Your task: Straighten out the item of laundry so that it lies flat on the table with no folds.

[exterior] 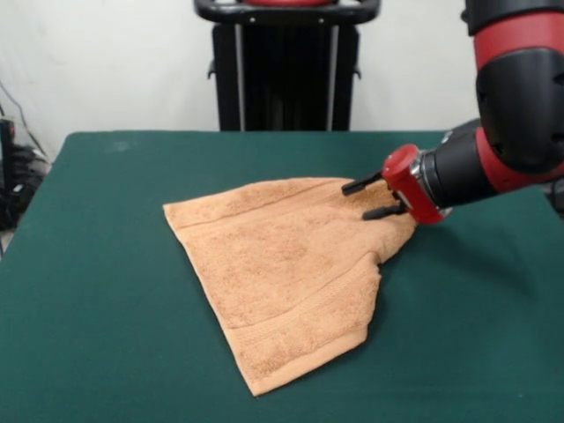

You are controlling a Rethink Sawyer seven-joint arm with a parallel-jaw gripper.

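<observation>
The orange-tan towel (pixel 282 264) lies on the green table (pixel 97 291), roughly in the middle and slightly to the right. It is skewed, with its near end pointing toward the front edge. Its right side is pulled in and bunched into a fold (pixel 392 240) just below the gripper. A ribbed band runs across near each short end. My gripper (pixel 356 201) comes in from the right, low over the towel's far right corner. Its two black fingers (pixel 357 185) point left and stand apart, with towel showing between them. I cannot tell whether they touch the cloth.
The red and black arm (pixel 515 97) fills the upper right and hangs over the table's right side. The black pedestal (pixel 286 70) stands behind the far edge. Cables and equipment (pixel 13 176) sit past the left edge.
</observation>
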